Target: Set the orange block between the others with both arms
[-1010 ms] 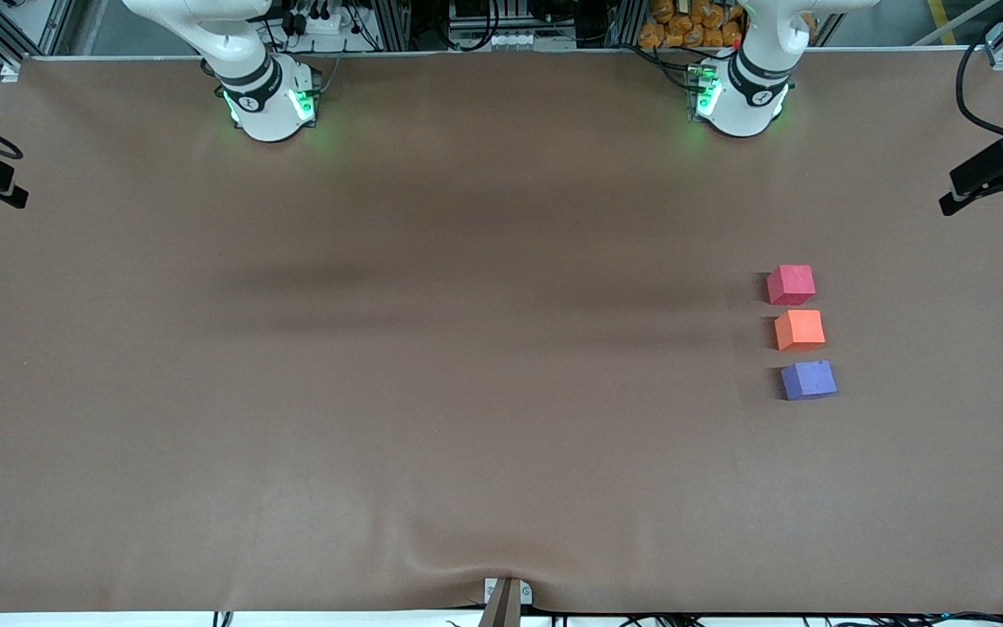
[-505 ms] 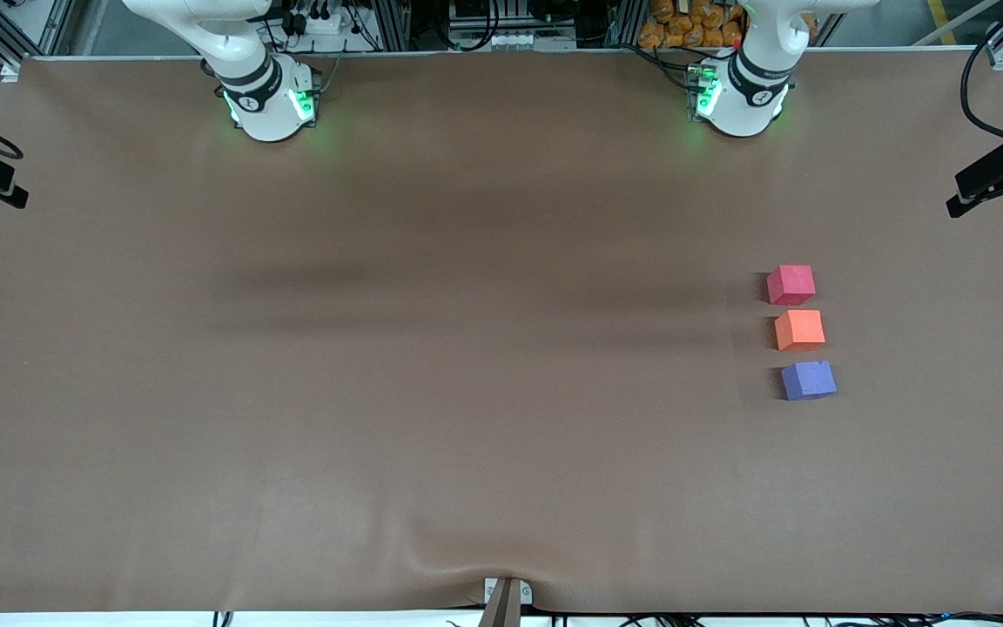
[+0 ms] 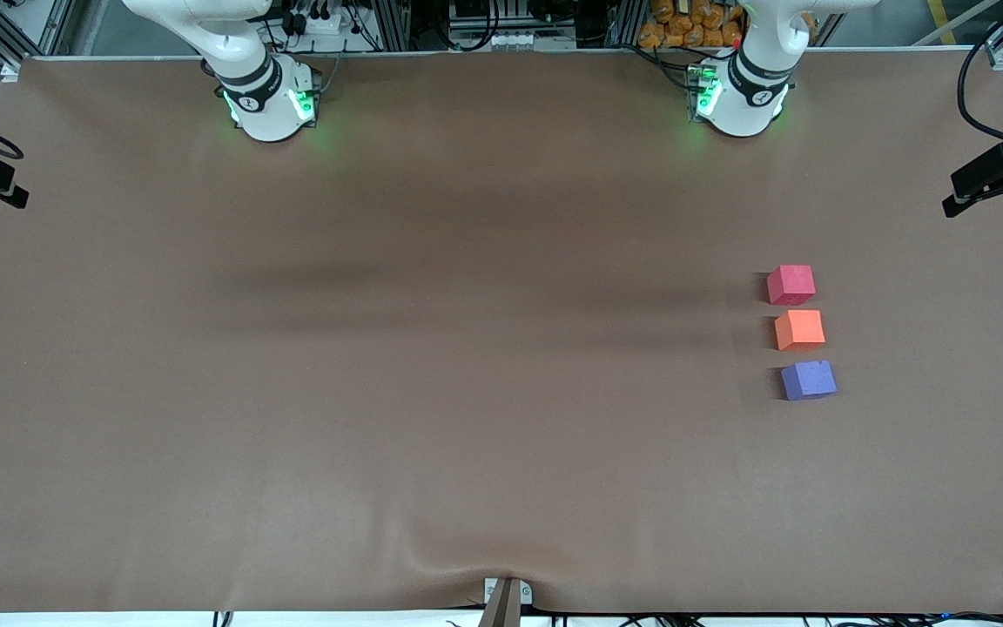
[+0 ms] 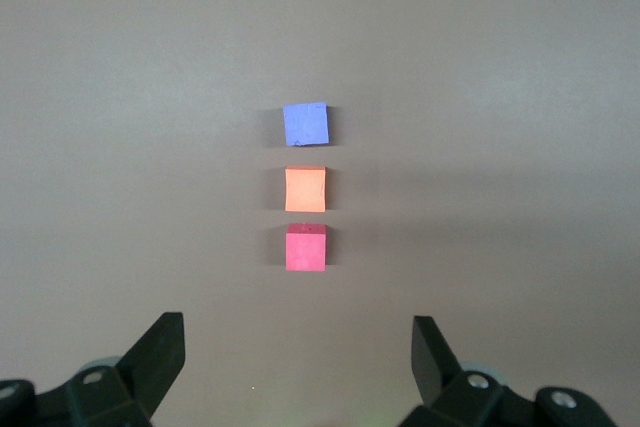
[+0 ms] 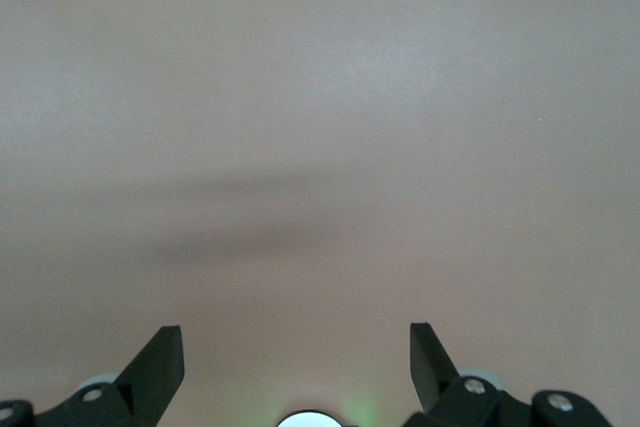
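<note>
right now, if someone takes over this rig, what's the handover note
Left gripper: open, empty, up over the table with the three cubes in its wrist view.
Right gripper: open, empty, over bare table; arm waiting.
Toward the left arm's end, in a row, apart: red-pink cube, orange block, blue-purple cube nearest the front camera.
Done: orange block sits between the others.
Left: nothing visible to place.

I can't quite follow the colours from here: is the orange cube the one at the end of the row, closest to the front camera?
No, the orange block sits in the middle of the row, with the blue-purple cube nearer the front camera and the red-pink cube farther.
</note>
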{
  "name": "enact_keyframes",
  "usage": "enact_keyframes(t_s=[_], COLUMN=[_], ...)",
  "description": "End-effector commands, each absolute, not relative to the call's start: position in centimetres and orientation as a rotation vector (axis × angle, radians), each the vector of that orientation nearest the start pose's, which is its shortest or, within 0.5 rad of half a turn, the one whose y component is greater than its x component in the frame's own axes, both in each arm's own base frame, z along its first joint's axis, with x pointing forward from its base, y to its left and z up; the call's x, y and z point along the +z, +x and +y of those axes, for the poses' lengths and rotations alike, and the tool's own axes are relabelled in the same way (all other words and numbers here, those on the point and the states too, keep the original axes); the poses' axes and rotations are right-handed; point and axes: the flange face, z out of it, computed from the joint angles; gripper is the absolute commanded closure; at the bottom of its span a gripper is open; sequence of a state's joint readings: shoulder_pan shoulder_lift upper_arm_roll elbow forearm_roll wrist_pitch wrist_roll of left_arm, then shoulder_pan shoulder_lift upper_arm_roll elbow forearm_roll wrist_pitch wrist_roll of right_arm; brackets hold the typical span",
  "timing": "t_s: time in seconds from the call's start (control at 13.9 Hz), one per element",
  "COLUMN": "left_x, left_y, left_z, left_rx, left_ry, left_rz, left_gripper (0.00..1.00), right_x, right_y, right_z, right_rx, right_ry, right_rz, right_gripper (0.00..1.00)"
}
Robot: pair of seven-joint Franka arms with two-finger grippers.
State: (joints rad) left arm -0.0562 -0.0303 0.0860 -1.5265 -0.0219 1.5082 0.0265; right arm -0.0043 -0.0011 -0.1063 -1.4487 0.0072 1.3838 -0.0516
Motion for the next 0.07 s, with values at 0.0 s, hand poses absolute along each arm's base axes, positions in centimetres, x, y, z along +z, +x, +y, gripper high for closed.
enact_keyframes(t_s=[0.0], left_x=[65.71], left_y=[53.77], left_z=[1.31], left_rx=[-0.031], left_ry=[-3.147], left_rz=[0.003], left_gripper=[0.0], right_x=[66.92], right_y=[53.03], right_z=[-5.71], right_rx=[0.1], right_ry=[-3.114], right_rz=[0.093], right_gripper=[0.0])
